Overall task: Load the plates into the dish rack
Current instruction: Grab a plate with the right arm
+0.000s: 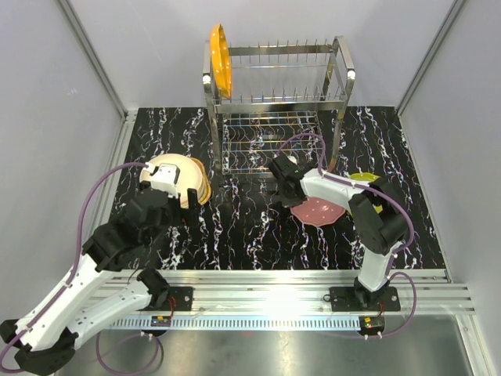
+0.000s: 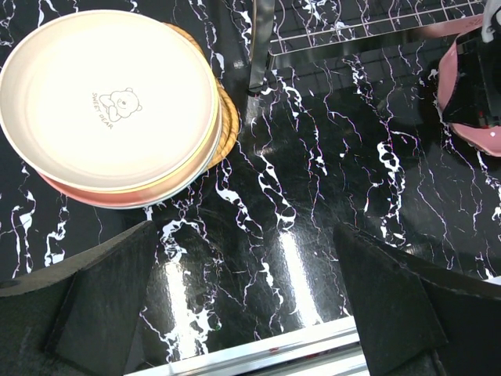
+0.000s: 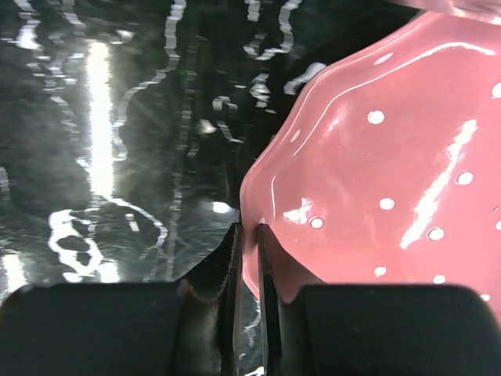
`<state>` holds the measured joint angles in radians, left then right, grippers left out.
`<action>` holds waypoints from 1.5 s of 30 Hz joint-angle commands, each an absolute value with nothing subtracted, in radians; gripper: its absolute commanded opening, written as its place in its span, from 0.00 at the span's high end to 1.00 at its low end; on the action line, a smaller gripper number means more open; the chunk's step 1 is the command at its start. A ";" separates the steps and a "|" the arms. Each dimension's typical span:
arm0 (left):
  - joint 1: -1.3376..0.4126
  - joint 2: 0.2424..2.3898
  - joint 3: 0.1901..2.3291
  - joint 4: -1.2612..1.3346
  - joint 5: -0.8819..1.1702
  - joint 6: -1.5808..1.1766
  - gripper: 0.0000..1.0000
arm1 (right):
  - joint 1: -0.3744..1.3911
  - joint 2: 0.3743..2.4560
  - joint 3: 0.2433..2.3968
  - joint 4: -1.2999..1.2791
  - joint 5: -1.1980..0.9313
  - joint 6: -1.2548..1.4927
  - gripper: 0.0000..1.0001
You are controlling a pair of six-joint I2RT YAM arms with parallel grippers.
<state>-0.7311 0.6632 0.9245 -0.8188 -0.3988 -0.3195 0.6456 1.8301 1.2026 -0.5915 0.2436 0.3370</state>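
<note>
Plates: one round orange plate [image 1: 221,59] stands in the shiny steel-wire dish rack [image 1: 342,74]; pink white-dotted plate [image 3: 376,157] clamped in right end effector [image 3: 249,235]; cream-topped round stack [image 2: 109,102] waits on the counter [image 1: 250,235]; left end effector [image 2: 246,274] spread apart, empty.

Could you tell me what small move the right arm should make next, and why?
Probably slide the pink plate a little along the counter, then let go: the right gripper has its jaws shut on its rim, and the dish rack holds only one orange plate.
</note>
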 commanded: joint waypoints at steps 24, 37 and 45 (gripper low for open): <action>-0.729 0.591 1.014 -0.887 -0.446 -0.357 0.01 | 0.808 1.898 1.282 -0.522 0.051 0.420 0.82; -0.729 0.635 1.071 -0.879 -0.497 -0.278 0.01 | 0.831 1.874 1.223 -0.460 0.205 0.380 0.62; -0.729 0.618 1.028 -0.851 -0.511 -0.290 0.01 | 0.871 1.904 1.215 -0.468 0.345 0.367 0.71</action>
<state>-0.7311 0.6300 1.0317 -0.9035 -0.4797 -0.2985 0.8524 1.8809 1.2297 -0.4755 0.2550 0.3771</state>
